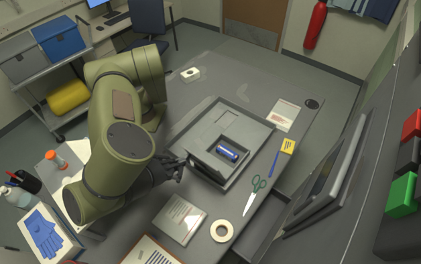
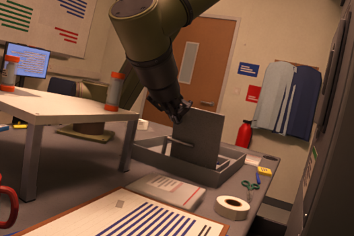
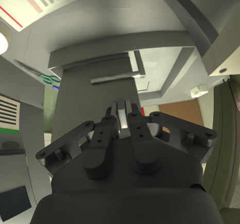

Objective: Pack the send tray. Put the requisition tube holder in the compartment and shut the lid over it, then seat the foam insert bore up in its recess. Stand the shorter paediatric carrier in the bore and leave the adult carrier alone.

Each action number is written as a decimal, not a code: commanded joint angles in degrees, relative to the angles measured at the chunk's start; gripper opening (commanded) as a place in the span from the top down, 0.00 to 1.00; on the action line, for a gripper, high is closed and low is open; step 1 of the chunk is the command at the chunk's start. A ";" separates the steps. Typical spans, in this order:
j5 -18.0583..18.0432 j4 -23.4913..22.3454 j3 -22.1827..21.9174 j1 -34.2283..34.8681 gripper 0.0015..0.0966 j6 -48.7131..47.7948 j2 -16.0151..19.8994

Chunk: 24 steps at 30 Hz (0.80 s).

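Note:
The grey hinged lid [image 2: 198, 139] stands nearly upright at the near edge of the send tray [image 1: 220, 142], and my closed gripper [image 2: 179, 116] is at its outer face near an upper corner. A bar handle [image 3: 116, 78] runs across the lid's outer face below my fingers. Behind the lid the blue requisition tube holder [image 1: 227, 152] lies in the open compartment. The square recess [image 1: 226, 119] is further back in the tray. The white foam insert [image 1: 189, 74] sits on the far bench top. Two orange-capped carriers [image 2: 113, 91] [image 2: 9, 73] stand on the white side table.
A monitor panel [image 1: 331, 177] lies along the bench's right edge. Scissors [image 1: 253, 194], a blue pen [image 1: 273, 164], a yellow note pad [image 1: 287, 146], a tape roll [image 1: 221, 230] and papers [image 1: 179, 219] lie around the tray's front and right.

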 commanded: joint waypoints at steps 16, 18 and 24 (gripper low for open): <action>0.12 0.15 -0.07 0.12 0.93 -0.03 -0.19; 0.21 0.25 -0.14 0.20 0.93 -0.05 -0.28; 0.67 0.78 -0.54 0.63 0.93 -0.15 -0.79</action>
